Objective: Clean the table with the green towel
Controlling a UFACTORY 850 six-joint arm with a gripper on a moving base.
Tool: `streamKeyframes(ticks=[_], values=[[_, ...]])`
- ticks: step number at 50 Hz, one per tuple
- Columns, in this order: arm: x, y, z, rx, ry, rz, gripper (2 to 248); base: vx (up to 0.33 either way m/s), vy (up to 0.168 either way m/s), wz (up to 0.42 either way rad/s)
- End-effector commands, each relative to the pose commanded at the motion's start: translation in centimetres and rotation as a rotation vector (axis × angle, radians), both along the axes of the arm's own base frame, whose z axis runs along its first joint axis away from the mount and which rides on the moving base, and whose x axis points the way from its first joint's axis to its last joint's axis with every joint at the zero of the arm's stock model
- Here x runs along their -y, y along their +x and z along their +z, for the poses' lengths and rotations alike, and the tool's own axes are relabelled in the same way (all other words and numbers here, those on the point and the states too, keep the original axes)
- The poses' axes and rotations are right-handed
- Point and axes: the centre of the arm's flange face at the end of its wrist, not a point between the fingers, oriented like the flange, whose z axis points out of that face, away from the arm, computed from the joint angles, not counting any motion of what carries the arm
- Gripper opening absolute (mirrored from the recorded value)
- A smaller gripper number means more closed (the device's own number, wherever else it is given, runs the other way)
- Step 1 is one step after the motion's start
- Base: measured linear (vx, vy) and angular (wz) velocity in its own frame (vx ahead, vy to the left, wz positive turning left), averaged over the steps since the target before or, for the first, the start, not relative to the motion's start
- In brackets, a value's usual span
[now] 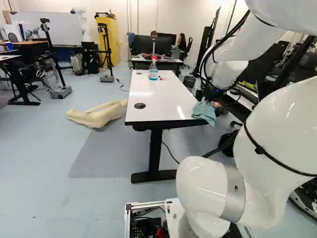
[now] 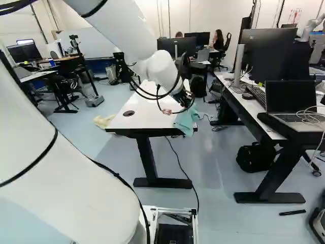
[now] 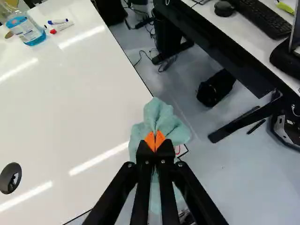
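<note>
We hold the gripper (image 2: pixel 187 103) at the table's near right corner, its 2 orange pads (image 3: pixel 149 140) pressed nearly together with the towel (image 3: pixel 161 117) pinched between them. The towel bunches up around the tips and drapes at the corner, its lower part hanging below the tabletop. Beyond it we see the table (image 1: pixel 161 99), with a round black grommet (image 1: pixel 140 105) toward its near end. Farther along, 2 markers (image 3: pixel 58 21) lie just beside an upright bottle (image 1: pixel 153 73) of blue liquid.
</note>
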Motion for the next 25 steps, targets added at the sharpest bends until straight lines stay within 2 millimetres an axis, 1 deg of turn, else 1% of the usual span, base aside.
streamKeyframes(ticks=[25], values=[[0.5,1.1,-2.9,-0.062,0.029,0.0,21,0.0,0.0,0.0]])
